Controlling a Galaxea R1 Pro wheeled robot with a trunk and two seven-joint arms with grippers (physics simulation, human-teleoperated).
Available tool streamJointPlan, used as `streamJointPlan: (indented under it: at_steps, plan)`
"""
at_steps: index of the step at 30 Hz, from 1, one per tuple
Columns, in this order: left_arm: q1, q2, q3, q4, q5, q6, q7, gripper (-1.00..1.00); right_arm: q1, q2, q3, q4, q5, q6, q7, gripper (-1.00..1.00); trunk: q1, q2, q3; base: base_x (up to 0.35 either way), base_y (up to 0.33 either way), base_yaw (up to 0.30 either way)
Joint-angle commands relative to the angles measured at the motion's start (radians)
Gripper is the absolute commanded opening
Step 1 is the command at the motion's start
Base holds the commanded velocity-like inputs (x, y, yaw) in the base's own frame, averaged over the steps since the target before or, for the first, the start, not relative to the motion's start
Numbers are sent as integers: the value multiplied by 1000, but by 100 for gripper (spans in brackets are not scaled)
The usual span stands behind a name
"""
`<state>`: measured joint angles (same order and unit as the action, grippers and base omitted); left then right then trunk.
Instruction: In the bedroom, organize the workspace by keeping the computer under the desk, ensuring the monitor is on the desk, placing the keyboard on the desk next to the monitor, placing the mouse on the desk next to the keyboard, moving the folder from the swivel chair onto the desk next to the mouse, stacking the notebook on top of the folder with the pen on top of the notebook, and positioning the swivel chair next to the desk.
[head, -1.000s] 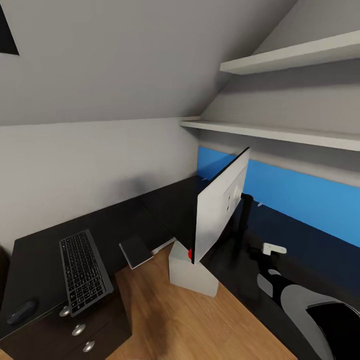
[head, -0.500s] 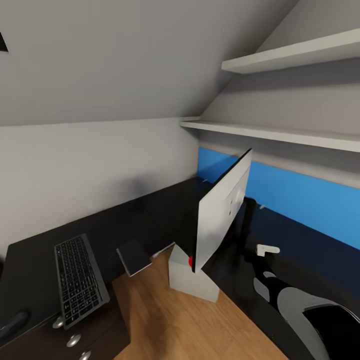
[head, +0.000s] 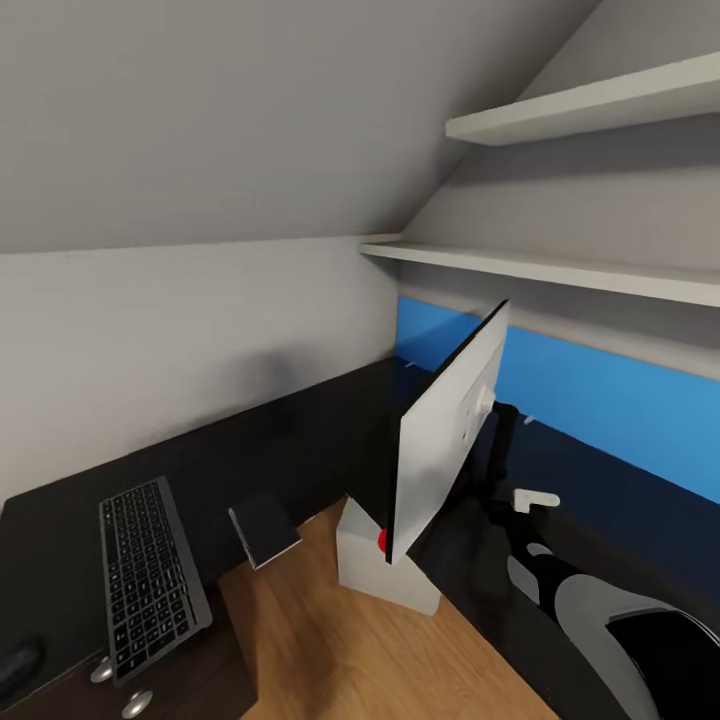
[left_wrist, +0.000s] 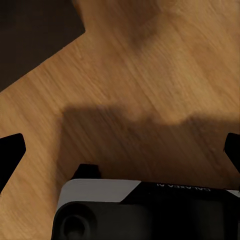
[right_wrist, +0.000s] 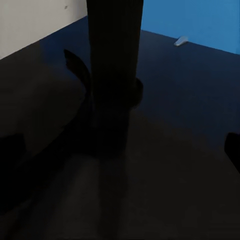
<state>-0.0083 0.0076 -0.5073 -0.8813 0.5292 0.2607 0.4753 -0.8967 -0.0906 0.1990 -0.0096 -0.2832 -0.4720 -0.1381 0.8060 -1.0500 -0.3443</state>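
Basically the head camera had panned right over the last second: the dark flat keyboard (head: 150, 580) slid toward the left edge and the black mouse (head: 18, 662) was nearly cut off at the near-left corner, so that was view motion, not object motion. Keyboard and mouse sat on the black L-shaped desk (head: 300, 430); the white-backed thin monitor (head: 445, 430) stood further right on it, with the pale grey computer tower (head: 378, 565) on the wood floor below. Left wrist view added bare wooden floor (left_wrist: 150, 75); right wrist view added the black monitor stand post (right_wrist: 114, 65). Both grippers looked spread wide, empty.
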Motion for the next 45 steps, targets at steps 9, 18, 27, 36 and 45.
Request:
streamJointPlan:
  at_steps: [9,18,27,36,45]
  plan:
    - [-1,1,-7,7,5,2,8,100,-1,-2,8,-1,-7,-2,-3,100,0,-1,-1,32,0,0]
    - [-1,1,-8,8,6,2,8,100,-1,-3,8,-1,-7,-2,-3,100,0,-1,-1,122,0,0]
    - [-1,1,-8,8,6,2,8,100,-1,-3,9,-1,-7,-2,-3,100,0,-1,-1,115,0,0]
    - [-1,2,-8,8,4,0,8,100,-1,-4,9,-4,-7,-2,-3,100,0,-1,-1,67,0,0]
    - [-1,2,-8,8,5,0,8,100,-1,-5,10,-4,-7,-2,-3,100,0,-1,-1,52,0,0]
